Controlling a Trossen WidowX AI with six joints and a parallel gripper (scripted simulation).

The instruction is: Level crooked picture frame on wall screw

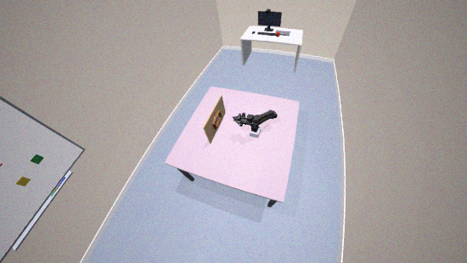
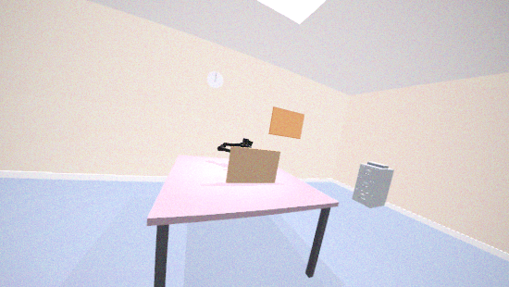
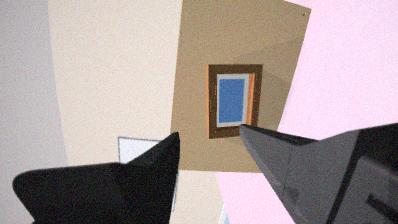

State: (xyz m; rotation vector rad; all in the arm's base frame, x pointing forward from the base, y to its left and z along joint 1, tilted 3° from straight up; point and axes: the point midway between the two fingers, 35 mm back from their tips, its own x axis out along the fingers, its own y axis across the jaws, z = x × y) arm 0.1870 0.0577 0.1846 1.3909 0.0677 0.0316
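The picture frame (image 1: 216, 120) (image 3: 212, 100), brown with orange edges and a blue picture, hangs on the tan upright board (image 1: 221, 105) (image 3: 225, 30). In the wrist view its long sides look slightly skewed against the board's edges; I cannot tell which side is higher. My gripper (image 1: 233, 118) (image 3: 209, 133) is open and empty, a short way in front of the frame and clear of it. In the wrist view the right fingertip overlaps the frame's lower right corner. The screw and notched strip are hidden. The exterior view shows only the board's back.
The board stands on the pink table (image 1: 238, 165) (image 2: 199, 204), facing the arm (image 1: 265, 116) (image 2: 225, 147). A white desk (image 1: 293, 37) with a monitor (image 1: 269, 18) stands far behind. A grey cabinet (image 2: 374, 185) stands on the floor away from the table.
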